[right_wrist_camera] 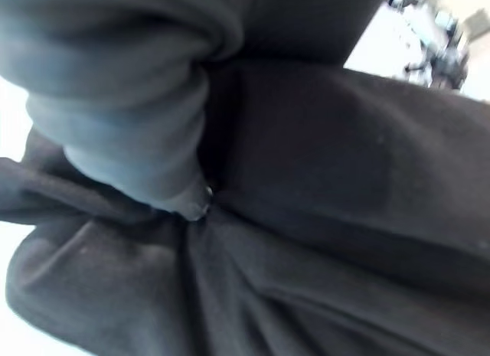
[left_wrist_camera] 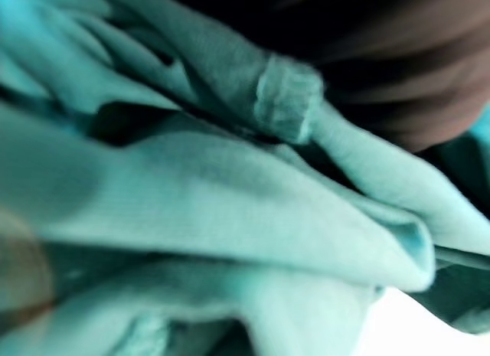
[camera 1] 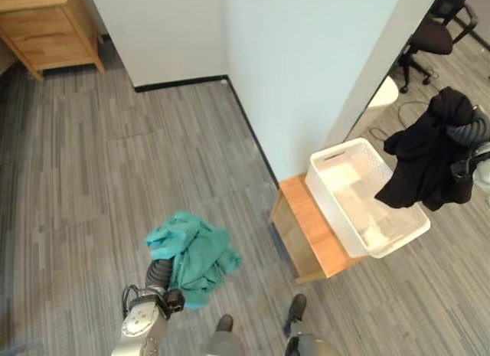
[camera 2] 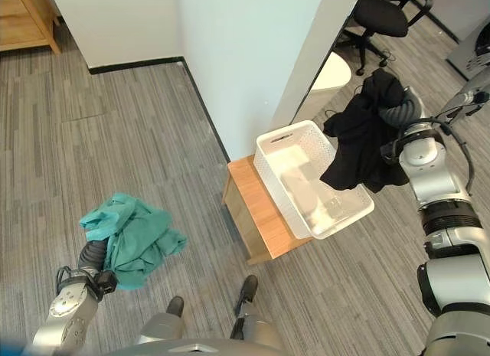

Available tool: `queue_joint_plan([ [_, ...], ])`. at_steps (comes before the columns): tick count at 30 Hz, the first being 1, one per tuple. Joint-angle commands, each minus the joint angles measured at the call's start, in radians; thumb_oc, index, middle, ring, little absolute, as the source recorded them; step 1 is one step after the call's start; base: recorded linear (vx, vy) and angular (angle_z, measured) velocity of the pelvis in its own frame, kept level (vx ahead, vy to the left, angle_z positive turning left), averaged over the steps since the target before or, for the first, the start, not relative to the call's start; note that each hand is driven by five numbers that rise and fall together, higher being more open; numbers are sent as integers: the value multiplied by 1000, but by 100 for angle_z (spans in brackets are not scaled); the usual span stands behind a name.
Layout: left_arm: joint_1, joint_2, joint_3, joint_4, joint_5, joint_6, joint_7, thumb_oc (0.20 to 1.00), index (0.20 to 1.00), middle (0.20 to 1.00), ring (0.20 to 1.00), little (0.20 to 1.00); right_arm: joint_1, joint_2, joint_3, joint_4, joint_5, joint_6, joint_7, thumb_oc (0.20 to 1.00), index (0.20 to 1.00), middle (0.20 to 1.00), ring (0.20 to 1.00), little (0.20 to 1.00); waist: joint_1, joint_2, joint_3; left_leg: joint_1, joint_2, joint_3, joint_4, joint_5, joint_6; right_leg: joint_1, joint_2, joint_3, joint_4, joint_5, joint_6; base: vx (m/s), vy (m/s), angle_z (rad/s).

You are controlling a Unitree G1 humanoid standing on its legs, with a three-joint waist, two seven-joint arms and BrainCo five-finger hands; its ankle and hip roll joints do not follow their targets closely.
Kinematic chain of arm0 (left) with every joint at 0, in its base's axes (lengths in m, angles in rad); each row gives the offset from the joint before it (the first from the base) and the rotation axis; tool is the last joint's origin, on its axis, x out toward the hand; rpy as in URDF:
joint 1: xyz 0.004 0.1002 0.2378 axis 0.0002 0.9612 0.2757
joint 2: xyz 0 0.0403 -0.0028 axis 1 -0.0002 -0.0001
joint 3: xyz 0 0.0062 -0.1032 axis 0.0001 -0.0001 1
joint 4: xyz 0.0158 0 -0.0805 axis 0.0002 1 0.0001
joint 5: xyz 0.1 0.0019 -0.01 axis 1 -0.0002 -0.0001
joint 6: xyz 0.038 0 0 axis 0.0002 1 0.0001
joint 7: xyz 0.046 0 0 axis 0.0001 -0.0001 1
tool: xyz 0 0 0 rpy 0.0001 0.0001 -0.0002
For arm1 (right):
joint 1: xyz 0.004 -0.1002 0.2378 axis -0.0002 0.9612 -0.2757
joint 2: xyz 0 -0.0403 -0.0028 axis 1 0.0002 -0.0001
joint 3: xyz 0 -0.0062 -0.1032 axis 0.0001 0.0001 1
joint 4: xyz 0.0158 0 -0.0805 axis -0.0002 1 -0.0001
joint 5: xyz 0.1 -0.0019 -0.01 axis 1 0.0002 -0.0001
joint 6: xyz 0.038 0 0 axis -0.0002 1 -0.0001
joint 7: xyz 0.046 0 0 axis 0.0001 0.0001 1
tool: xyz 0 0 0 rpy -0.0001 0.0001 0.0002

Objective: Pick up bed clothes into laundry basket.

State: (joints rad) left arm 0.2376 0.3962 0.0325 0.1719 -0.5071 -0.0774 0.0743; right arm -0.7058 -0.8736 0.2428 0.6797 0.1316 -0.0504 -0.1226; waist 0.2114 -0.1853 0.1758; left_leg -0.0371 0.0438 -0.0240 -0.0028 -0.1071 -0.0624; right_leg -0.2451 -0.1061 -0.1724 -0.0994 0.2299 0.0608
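Two garments: both are off the floor and neither is in the basket yet, so I judge the task about midway, with both drops left to do.
Floor (camera 1: 92,164): grey planks, well below both hands.
Wooden stand (camera 1: 310,230): low surface by the white wall, carrying the basket.
Laundry basket (camera 2: 269,145): white, perforated, something pale lying on its bottom; no dark or teal cloth inside.
Black garment (camera 2: 360,134): bunched and hanging from the right hand (camera 2: 398,109), draped over the basket's far edge and just beside its rim; whether it touches the rim I cannot tell.
Teal garment (camera 1: 191,253): crumpled, heaped over the left hand (camera 1: 159,273), above the floor and well apart from the basket.
Right fingers: buried in black cloth in the right wrist view, mostly closed on it.
Left fingers: hidden under teal folds in the left wrist view, clenched on them.
Next, as I judge it: the black garment needs letting down into the basket, then the teal one carried across.
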Motion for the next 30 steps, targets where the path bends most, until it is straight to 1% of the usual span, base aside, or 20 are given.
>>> queue_joint_plan([
  [1,-52,51,20,-69,-18,-75,8,200,200,200,200,200,-88,-19,39,55,-26,-7,-11,200,200,200,200,200,37,1,16,-104,6,-56,-80,182,1,151,-51,-16,15,-117,98,-21,11,8],
  [2,-52,51,21,-68,-18,-76,8,200,200,200,200,200,-90,-18,42,58,-26,-9,-11,200,200,200,200,200,36,1,15,-104,6,-56,-80,182,1,151,-51,-15,15,-117,98,-38,16,10],
  [4,-55,48,4,-71,-27,-80,6,200,200,200,200,200,-106,15,89,168,-54,6,0,200,200,200,200,200,42,9,28,-118,2,-59,-80,187,1,138,-52,-17,14,-115,97,-53,22,7],
  [5,-59,51,-12,-80,-37,-81,0,200,200,200,200,200,-115,49,125,282,-85,18,6,200,200,200,200,200,50,19,44,-132,-1,-62,-80,192,1,127,-53,-20,13,-112,96,-66,22,7],
  [7,-64,55,-18,-81,-45,-85,0,200,200,200,200,200,-146,62,165,356,-124,27,11,200,200,200,200,200,53,28,56,-147,-2,-66,-80,199,0,115,-54,-23,13,-109,96,-80,22,12],
  [8,-70,56,-27,-86,-51,-88,-1,200,200,200,200,200,-146,91,190,434,-169,36,6,200,200,200,200,200,61,43,73,-163,-3,-71,-79,205,0,100,-57,-27,13,-104,97,-76,20,9],
  [9,-71,56,-31,-88,-53,-88,-2,200,200,200,200,200,-146,105,197,464,-183,37,9,200,200,200,200,200,62,48,79,-172,-5,-74,-79,208,-1,92,-56,-29,13,-103,97,-69,22,12],
  [12,-88,58,-38,-76,-52,-98,10,200,200,200,200,200,-150,153,222,502,-227,47,7,200,200,200,200,200,66,66,106,-206,-6,-80,-81,219,-3,57,-58,-27,12,-98,97,-49,21,15],
  [18,-126,55,-65,-64,-50,-105,29,200,200,200,200,200,-215,193,276,465,-230,50,16,200,200,200,200,200,62,68,114,-219,-7,-80,-84,222,-3,39,-58,-18,12,-98,95,1,3,-2],
  [19,-137,59,-71,-65,-49,-106,31,200,200,200,200,200,-232,203,286,456,-211,49,30,200,200,200,200,200,61,68,112,-217,-6,-80,-84,221,-4,39,-58,-15,12,-98,95,0,0,0],
  [20,-145,57,-74,-62,-51,-106,34,200,200,200,200,200,-234,216,291,439,-183,44,45,454,454,454,454,454,60,67,112,-215,-6,-78,-84,221,-4,39,-58,-12,12,-98,95,0,0,0],
  [21,-146,57,-74,-62,-51,-107,34,200,200,200,200,200,-234,215,291,439,-183,45,46,1000,1000,1000,1000,1000,61,67,112,-214,-6,-78,-84,221,-4,39,-58,-11,12,-98,95,0,0,0],
  [23,-153,63,-65,-51,-45,-107,32,200,200,200,200,200,-244,214,322,380,-141,37,103,1000,1000,1000,1000,1000,55,60,104,-206,-5,-73,-84,216,-5,44,-58,-5,12,-100,95,0,0,0],
  [24,-149,63,-58,-53,-44,-106,31,200,200,200,200,200,-244,207,326,350,-135,35,107,1000,1000,1000,1000,1000,51,60,100,-201,-5,-70,-84,214,-5,47,-58,-2,12,-100,95,0,0,0],
  [25,-144,64,-39,-47,-43,-106,34,200,200,200,200,200,-224,193,320,270,-109,32,117,1000,1000,1000,1000,1000,42,55,91,-191,-3,-66,-84,210,-5,52,-58,0,12,-101,96,23,1,-9],
  [26,-143,64,-39,-48,-43,-106,34,200,200,200,200,200,-221,192,318,267,-109,34,117,1000,1000,1000,1000,1000,43,55,91,-191,-4,-66,-84,210,-4,52,-58,0,12,-101,96,25,0,-19],
  [27,-140,66,-28,-42,-40,-104,35,200,200,200,200,200,-198,175,307,203,-96,33,125,1000,1000,1000,1000,1000,36,53,85,-183,-4,-64,-84,207,-4,57,-57,3,12,-102,96,22,8,-15],
  [28,-137,67,-17,-37,-37,-105,36,200,200,200,200,200,-172,157,297,135,-86,29,135,1000,1000,1000,1000,1000,28,49,77,-176,-4,-60,-84,203,-4,62,-58,6,12,-103,97,52,16,-11],
  [29,-131,67,2,-27,-32,-101,36,200,200,200,200,200,-120,120,273,42,-74,19,150,1000,1000,1000,1000,1000,16,46,60,-163,-4,-55,-84,197,-4,71,-58,11,12,-105,98,41,14,-4],
  [30,-131,68,0,-27,-32,-101,36,200,200,200,200,200,-115,118,270,37,-74,21,150,1000,1000,1000,1000,1000,18,46,59,-163,-4,-55,-84,196,-4,72,-58,11,12,-105,98,73,19,-7],
])
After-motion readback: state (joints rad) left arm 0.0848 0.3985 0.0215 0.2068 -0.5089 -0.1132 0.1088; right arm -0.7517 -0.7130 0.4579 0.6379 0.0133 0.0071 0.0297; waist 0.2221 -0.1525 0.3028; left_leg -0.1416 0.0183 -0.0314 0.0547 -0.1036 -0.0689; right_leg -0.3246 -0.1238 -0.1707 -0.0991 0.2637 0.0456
